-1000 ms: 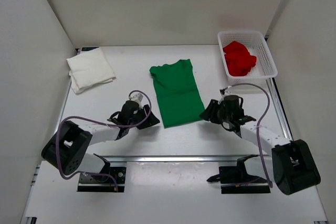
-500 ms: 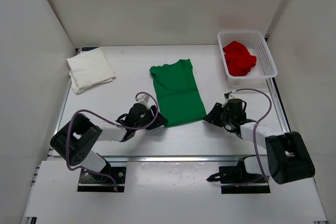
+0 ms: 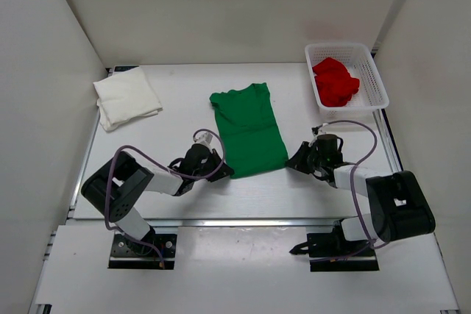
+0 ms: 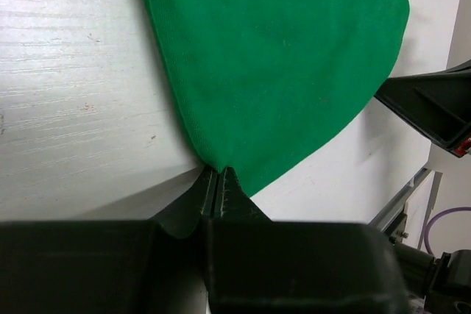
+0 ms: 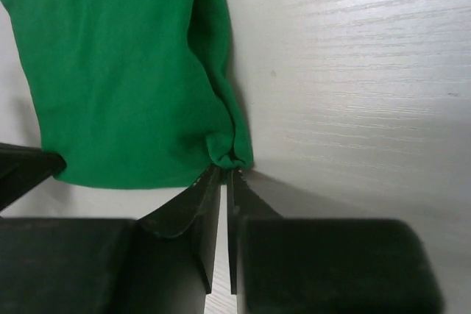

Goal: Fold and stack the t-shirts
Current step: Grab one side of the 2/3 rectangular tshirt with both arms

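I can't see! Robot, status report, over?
Both shut: left gripper and right gripper each pinch a near corner of green shirt. Nothing on it.

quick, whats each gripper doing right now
Left gripper: closed, pinching a near corner of the green t-shirt.
Right gripper: closed, pinching the shirt's other near corner.

A white plastic mesh basket [image 3: 337, 46] stands upright at the far right corner of the desk [image 3: 184, 101], its long sides running roughly front to back, its near end angled slightly outward. The desk top is white with a faint wood grain and a few small dark specks. A metal rail [image 3: 243, 221] runs along its near edge, and another rail [image 3: 394, 152] along its right side. Plain white walls [image 3: 235, 12] close the desk in at the back, left and right.
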Controlling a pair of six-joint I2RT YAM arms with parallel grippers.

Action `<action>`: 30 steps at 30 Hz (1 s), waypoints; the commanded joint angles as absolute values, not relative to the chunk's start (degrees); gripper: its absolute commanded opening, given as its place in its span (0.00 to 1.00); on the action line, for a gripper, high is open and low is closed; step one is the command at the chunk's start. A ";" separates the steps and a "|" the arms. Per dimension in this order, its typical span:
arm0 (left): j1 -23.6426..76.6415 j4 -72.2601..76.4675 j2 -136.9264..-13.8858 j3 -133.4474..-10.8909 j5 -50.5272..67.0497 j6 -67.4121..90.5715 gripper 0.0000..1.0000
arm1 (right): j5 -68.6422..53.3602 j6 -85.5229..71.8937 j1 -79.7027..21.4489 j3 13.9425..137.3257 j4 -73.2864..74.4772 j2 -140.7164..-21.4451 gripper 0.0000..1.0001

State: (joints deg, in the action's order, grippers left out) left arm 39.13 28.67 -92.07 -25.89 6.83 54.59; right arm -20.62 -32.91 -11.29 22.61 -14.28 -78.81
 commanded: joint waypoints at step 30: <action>42.10 19.51 -74.44 -11.68 4.22 54.84 0.50 | -16.61 -37.79 -25.13 10.28 -8.88 -56.69 0.00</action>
State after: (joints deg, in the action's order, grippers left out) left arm 40.82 23.51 -72.07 -11.99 5.45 54.24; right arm -17.47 -37.54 -24.10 10.50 -8.23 -57.87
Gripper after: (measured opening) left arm 0.512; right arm 0.008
